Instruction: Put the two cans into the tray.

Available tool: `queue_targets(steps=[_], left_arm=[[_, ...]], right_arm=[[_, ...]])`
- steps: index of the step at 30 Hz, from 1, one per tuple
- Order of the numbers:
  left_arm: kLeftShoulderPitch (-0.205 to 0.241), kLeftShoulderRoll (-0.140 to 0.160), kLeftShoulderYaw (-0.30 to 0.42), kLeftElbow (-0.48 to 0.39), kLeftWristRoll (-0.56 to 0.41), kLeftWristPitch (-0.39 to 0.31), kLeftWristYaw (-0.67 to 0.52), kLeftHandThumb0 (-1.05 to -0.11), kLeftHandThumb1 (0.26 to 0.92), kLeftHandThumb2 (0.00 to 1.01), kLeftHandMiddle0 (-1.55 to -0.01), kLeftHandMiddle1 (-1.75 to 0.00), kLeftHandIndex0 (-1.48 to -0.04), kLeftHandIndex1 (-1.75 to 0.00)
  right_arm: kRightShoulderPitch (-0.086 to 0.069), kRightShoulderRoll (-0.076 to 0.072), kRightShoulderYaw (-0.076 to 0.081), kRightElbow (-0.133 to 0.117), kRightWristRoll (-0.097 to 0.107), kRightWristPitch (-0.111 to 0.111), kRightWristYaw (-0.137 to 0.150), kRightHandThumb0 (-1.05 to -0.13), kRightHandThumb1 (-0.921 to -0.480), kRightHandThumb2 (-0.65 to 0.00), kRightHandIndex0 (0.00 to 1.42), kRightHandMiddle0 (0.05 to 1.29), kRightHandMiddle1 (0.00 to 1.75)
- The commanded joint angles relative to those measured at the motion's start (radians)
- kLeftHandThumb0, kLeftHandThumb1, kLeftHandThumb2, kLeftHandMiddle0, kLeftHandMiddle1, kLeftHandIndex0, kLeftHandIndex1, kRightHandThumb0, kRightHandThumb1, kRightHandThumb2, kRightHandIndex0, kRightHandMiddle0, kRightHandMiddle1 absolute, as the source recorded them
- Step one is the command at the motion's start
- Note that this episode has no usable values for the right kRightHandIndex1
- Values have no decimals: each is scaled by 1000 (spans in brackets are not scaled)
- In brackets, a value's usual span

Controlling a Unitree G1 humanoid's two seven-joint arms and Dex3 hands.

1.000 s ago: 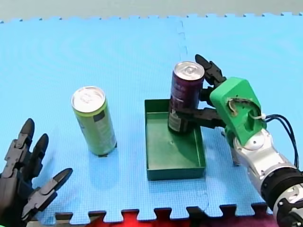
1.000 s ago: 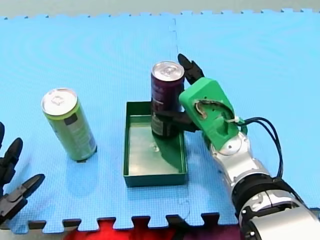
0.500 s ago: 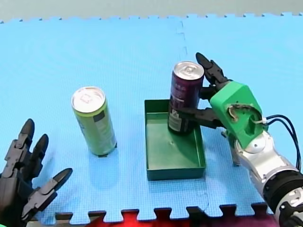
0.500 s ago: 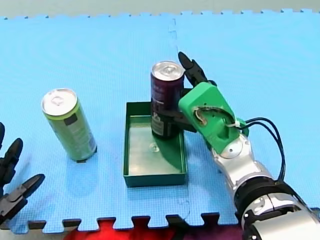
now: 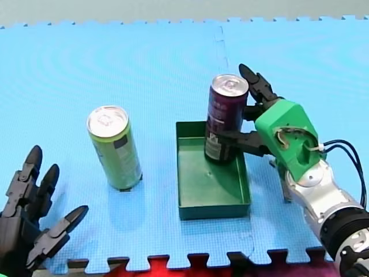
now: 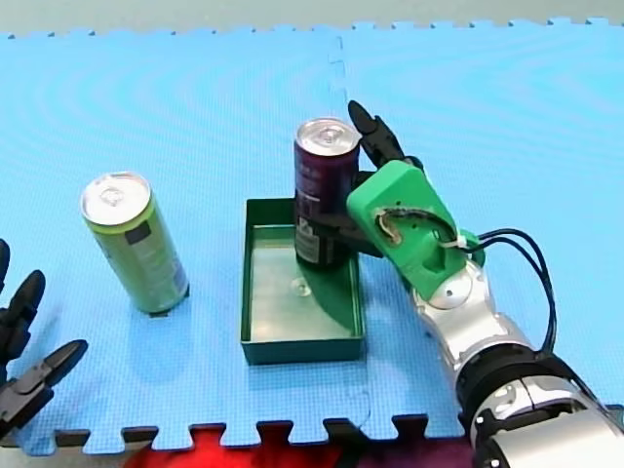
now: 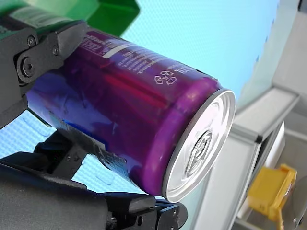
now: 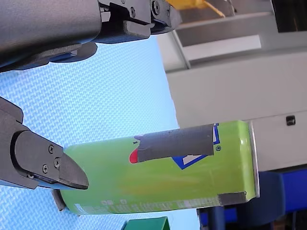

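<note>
purple can (image 5: 226,118) is clasped mid-body by fingers (image 5: 242,139) of right hand (image 5: 285,135), apparently seated at tray (image 5: 213,210) far end | green can (image 5: 115,150) is stood upright on mat (image 5: 86,75), left of tray | left hand (image 5: 26,228) is kept empty, near-left corner | cans are judged light, slick, dentable: mid-body grasp advised

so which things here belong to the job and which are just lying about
Job: purple can, gripped by the right hand at the green tray's far end; green can, upright left of the tray; left hand, near-left corner, holding nothing.
Lying about: blue mat; yellow object.
</note>
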Motion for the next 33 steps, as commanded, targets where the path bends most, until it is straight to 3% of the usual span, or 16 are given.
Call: queue_targets(steps=[1,5,11,22,33], left_arm=[[1,4,1,-1,-2,-1,0,-1048,861,0,-242,0,-142,-1],[0,5,2,0,-3,1,-1,-1048,862,0,-241,0,-141,0],[1,5,3,0,-5,2,-3,-1048,862,0,-241,0,-142,0],[1,2,3,-1,-3,-2,-2,-1048,860,0,-243,-1,-143,-1],[-3,4,4,4,-6,2,-5,-1048,860,0,-244,-1,-143,0]], right_arm=[[-5,-8,-5,-3,14,6,43,-969,-756,-6,296,146,0],[-5,-21,4,-1,9,18,93,-1014,-759,-4,164,134,0],[-3,-29,-20,3,41,17,166,-1024,-747,0,118,122,0],[-4,-36,-22,15,37,13,185,-1048,-738,0,91,111,0],[-3,-40,-21,20,30,1,183,-1048,-736,0,66,99,0]])
